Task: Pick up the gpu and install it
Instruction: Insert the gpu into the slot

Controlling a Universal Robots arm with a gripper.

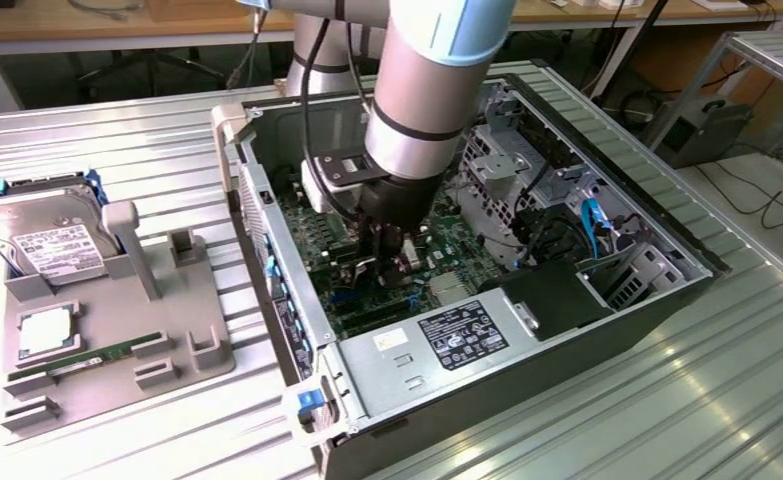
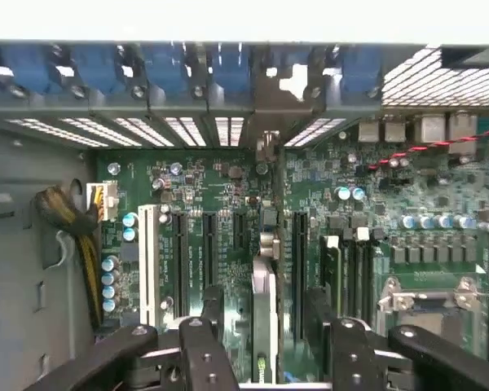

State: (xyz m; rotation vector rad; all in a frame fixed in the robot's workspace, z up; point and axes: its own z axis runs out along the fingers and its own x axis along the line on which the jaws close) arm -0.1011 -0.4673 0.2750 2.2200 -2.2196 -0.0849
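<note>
My gripper (image 1: 388, 258) reaches down into the open PC case (image 1: 274, 262), just above the motherboard (image 2: 228, 195). In the wrist view the gpu (image 2: 263, 314) stands edge-on, thin and dark with a silver edge, upright in an expansion slot. Its end bracket runs toward the case's rear slot wall (image 2: 265, 98). The gripper (image 2: 265, 301) straddles the card. Its two black fingers (image 2: 213, 314) stand on either side with a visible gap to the card, so the gripper is open and touches nothing.
A grey fixture tray (image 1: 164, 330) at the exterior view's left carries a hard drive (image 1: 47, 240), a CPU (image 1: 47, 330) and a RAM stick (image 1: 78, 362). Inside the case are the power supply (image 1: 465, 335), drive cages and cables (image 1: 591, 225). A yellow-black cable bundle (image 2: 81, 236) hangs near the slots.
</note>
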